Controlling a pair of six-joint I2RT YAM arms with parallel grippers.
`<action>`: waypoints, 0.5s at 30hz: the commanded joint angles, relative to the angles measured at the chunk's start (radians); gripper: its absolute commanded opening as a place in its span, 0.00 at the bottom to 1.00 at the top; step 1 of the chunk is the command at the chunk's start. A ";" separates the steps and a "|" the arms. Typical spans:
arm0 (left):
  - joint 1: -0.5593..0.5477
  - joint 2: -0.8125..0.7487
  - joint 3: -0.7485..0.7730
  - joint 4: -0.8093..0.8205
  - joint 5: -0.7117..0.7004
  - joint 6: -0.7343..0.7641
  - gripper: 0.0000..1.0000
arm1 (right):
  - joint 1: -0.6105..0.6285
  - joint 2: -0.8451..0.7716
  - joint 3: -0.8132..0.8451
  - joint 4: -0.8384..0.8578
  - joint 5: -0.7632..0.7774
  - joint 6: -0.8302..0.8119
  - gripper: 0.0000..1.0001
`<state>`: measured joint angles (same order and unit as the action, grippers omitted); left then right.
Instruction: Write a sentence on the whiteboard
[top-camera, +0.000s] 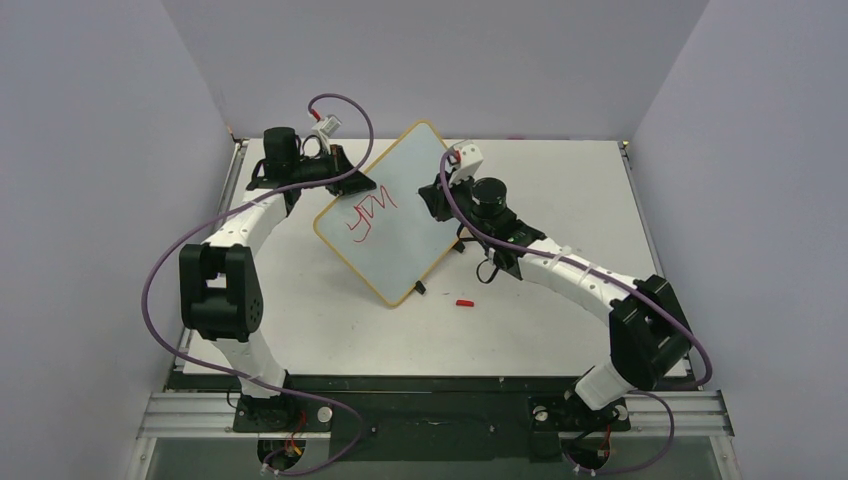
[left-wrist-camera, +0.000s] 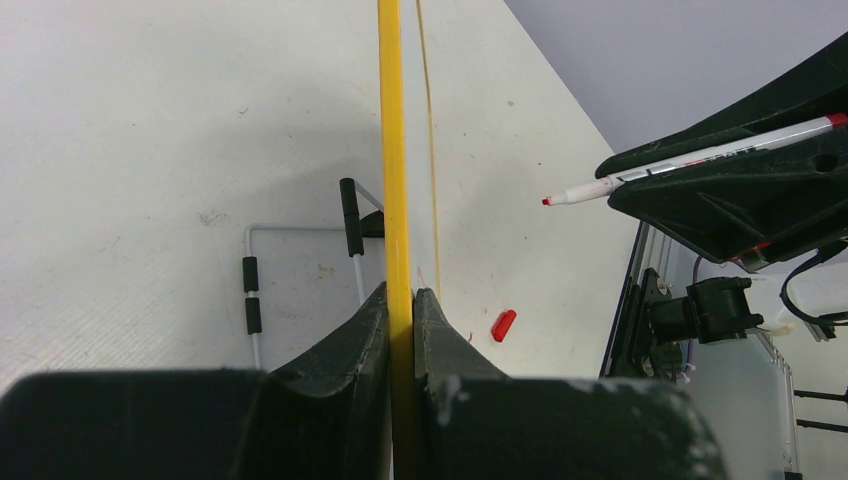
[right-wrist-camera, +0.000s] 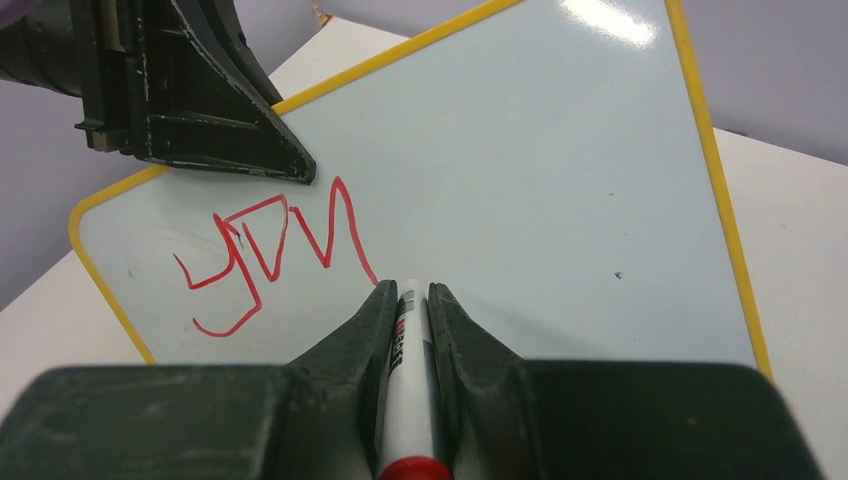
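The whiteboard (top-camera: 400, 225), white with a yellow frame, is held tilted on edge above the table. My left gripper (top-camera: 355, 183) is shut on its upper left frame; the yellow edge (left-wrist-camera: 397, 180) runs between the jaws (left-wrist-camera: 400, 297). Red writing (top-camera: 366, 215), the first few letters of the sentence, sits near that corner and shows in the right wrist view (right-wrist-camera: 270, 250). My right gripper (top-camera: 438, 198) is shut on a white marker (right-wrist-camera: 407, 340) with a red end, pointed at the board (right-wrist-camera: 520, 170) just past the last stroke. In the left wrist view the marker (left-wrist-camera: 690, 162) has its red tip a little off the board.
A red marker cap (top-camera: 464, 302) lies on the table right of the board's lower corner, also in the left wrist view (left-wrist-camera: 503, 325). A black clip (top-camera: 420, 288) sits on the board's lower edge. A white wire stand with black sleeves (left-wrist-camera: 251, 290) shows behind the board.
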<state>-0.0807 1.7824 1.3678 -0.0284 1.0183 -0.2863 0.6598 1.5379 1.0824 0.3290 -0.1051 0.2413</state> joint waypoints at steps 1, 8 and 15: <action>-0.008 0.015 0.022 0.136 -0.032 0.076 0.00 | -0.007 0.021 0.021 0.091 -0.024 0.017 0.00; -0.007 0.026 0.031 0.137 -0.028 0.076 0.00 | -0.008 0.083 0.079 0.097 -0.041 0.033 0.00; -0.002 0.034 0.035 0.136 -0.023 0.076 0.00 | -0.008 0.130 0.130 0.103 -0.067 0.055 0.00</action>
<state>-0.0753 1.8065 1.3697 -0.0105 1.0187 -0.3031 0.6598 1.6577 1.1477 0.3656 -0.1410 0.2760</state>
